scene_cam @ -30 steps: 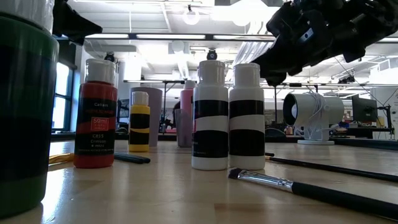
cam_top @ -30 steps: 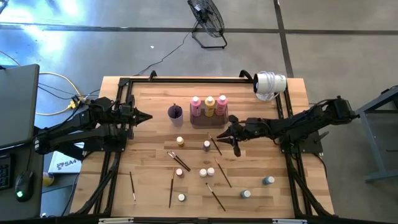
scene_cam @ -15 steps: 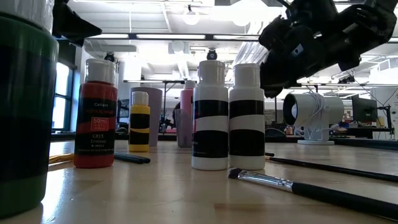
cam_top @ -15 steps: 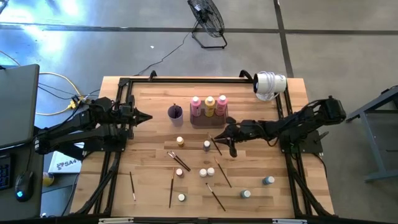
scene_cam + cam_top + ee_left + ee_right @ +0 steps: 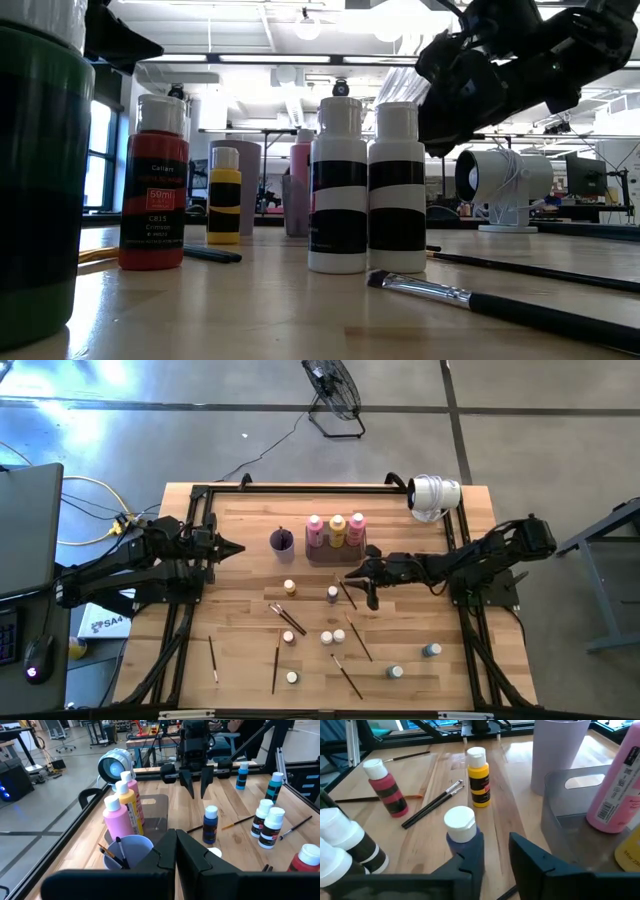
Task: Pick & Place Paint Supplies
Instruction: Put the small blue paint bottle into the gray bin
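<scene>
A: Mid-bench, my right hand [image 5: 352, 576] is spread, nothing pinched. The blue bottle [image 5: 460, 827] stands upright just ahead, at my left fingertip [image 5: 470, 851], beside the tray [image 5: 335, 552].

B: Left hand?

A: Left hand [image 5: 236, 547] is parked at the bench's left edge, pressed together, farther off. The right wrist view shows the bottle's offset; the overhead view shows it too.

Wooden table [image 5: 240, 625] (seemingly matt planks).
</scene>
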You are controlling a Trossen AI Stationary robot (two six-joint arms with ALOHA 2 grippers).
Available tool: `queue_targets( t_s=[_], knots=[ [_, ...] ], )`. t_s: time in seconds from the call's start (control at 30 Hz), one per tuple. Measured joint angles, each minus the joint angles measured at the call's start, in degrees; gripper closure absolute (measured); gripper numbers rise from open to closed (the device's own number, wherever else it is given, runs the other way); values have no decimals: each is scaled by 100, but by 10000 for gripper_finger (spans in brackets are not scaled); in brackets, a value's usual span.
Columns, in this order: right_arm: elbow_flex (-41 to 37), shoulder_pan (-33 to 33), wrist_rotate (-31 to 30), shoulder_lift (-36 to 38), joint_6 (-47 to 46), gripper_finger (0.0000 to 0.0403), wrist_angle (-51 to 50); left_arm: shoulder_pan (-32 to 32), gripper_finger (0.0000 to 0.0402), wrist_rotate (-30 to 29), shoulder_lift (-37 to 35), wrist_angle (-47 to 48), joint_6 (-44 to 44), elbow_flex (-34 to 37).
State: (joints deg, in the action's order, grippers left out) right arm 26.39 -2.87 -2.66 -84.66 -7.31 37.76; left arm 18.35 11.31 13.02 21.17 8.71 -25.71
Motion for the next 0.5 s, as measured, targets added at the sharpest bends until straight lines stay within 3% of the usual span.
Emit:
queue_targets(
  t_s=[0.27, 0.5],
  knots=[
    [0, -2, 366, 0, 1, 236, -165, 0, 398, 0, 0, 0, -2, 0],
    [0, -3, 452, 0, 2, 222, -153, 0, 398, 0, 0, -2, 0, 0]
  ],
)
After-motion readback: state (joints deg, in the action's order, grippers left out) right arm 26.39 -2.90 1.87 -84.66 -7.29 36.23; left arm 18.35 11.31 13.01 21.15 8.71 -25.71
